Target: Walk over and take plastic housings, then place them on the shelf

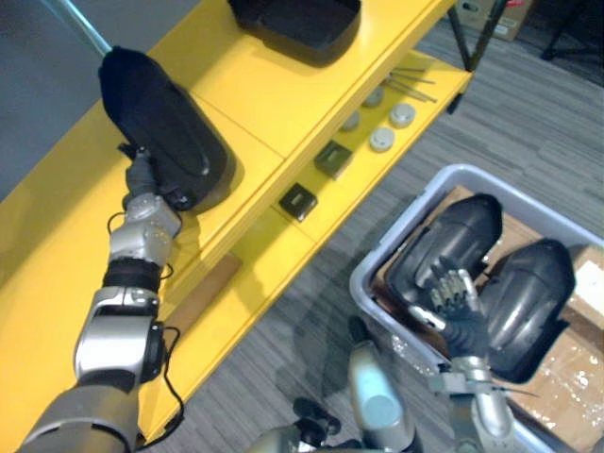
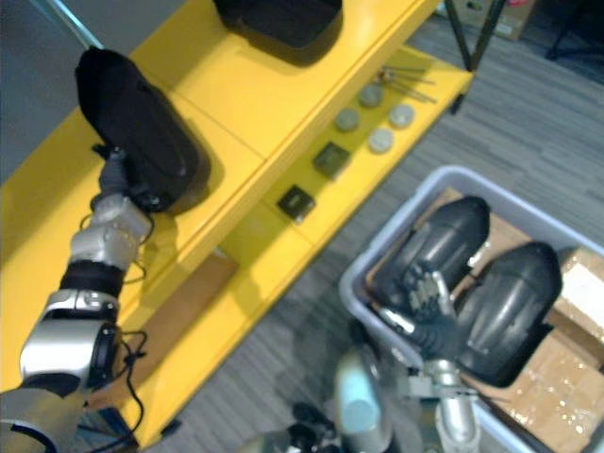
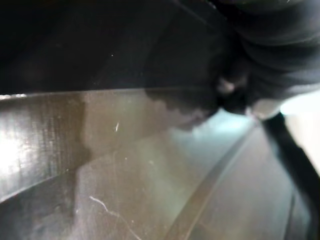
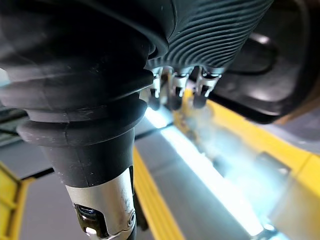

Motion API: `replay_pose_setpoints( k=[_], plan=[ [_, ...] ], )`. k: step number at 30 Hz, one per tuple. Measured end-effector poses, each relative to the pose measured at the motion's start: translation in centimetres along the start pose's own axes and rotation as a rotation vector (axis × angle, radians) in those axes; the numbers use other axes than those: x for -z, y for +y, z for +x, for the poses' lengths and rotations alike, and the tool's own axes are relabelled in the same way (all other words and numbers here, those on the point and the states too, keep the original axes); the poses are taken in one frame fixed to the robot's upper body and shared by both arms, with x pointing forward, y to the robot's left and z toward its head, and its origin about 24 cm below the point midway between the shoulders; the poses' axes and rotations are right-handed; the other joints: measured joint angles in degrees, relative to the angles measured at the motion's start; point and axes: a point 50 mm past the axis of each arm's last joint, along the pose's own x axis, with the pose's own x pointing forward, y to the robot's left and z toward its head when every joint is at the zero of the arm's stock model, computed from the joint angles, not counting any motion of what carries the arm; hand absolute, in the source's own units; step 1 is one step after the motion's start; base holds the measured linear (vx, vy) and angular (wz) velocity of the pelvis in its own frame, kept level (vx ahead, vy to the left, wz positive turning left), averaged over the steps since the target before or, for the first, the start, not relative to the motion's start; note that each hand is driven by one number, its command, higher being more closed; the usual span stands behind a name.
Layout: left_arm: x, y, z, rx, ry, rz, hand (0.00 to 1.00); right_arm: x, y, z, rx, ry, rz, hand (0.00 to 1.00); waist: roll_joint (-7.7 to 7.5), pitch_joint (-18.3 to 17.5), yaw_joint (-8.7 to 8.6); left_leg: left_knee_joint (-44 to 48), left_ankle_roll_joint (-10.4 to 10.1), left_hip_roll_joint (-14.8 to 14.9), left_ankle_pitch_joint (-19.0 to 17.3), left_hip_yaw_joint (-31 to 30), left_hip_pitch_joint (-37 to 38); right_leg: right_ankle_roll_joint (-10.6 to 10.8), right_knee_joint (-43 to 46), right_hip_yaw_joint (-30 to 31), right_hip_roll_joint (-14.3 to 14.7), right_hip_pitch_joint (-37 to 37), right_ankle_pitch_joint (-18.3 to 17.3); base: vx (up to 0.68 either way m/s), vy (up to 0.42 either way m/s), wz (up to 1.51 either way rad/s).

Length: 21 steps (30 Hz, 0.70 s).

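**Robot's left hand [image 1: 143,179] met a black plastic housing [image 1: 165,127] on the top tier of a yellow shelf [image 1: 255,94].**

The housing lay on the shelf top close to its front edge. The left hand was pressed against the housing's near end and partly tucked behind the shell, so it could not be told whether it gripped or merely touched. A second housing [image 1: 297,24] sat farther along the same tier. The right hand [image 1: 458,302] hung over a grey bin [image 1: 359,281] on the carpet beside the shelf. Its fingers [image 4: 175,90] were straight, loosely spread and holding nothing. The hand was above the gap between two more housings [image 1: 453,241] lying side by side on cardboard [image 1: 576,368] in the bin. Round grey discs [image 1: 382,139] and small dark square parts [image 1: 333,158] sat on the lower tier.
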Motion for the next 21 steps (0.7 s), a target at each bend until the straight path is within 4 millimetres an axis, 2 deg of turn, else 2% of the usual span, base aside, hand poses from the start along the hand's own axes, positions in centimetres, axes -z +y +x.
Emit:
replay_pose_setpoints(
  k=[3,10,17,21],
  plan=[
    [0.1,-0.3,-0.2,-0.030,0.010,-0.049,0.00,0.0,0.5,0.0,-0.018,-0.001,0.021,0.00,0.00,0.0,0.26,0.0,0.9,-0.1,-0.6,1.4,0.0,-0.2,1.3,-0.1,-0.2,-0.8,-0.3,-0.03,0.000,0.03],
    [0.1,-0.6,-0.6,-0.087,0.013,-0.063,0.00,0.4,1.3,-0.4,-0.029,0.016,0.063,0.00,0.04,0.0,0.50,0.7,0.9,0.2,-0.6,1.4,-0.6,-0.4,3.1,-0.3,-0.3,-1.9,-0.6,-0.01,-0.005,0.02],
    [0.2,-0.1,-0.6,-0.176,0.014,-0.007,0.00,0.9,1.9,-0.9,-0.038,0.047,0.084,0.00,0.09,-0.1,0.50,1.0,0.6,0.4,-0.4,1.2,-0.4,-0.5,3.1,-0.4,-0.3,-1.6,-0.4,0.00,0.000,0.00],
    [-0.1,1.1,-0.5,-0.293,0.005,-0.006,0.00,1.1,1.7,-1.4,-0.026,0.065,0.081,0.00,0.11,-0.2,0.37,1.0,0.5,0.4,-0.4,1.1,-0.1,-0.5,2.9,-0.4,-0.3,-1.1,-0.3,0.00,0.000,0.00]
  ],
)
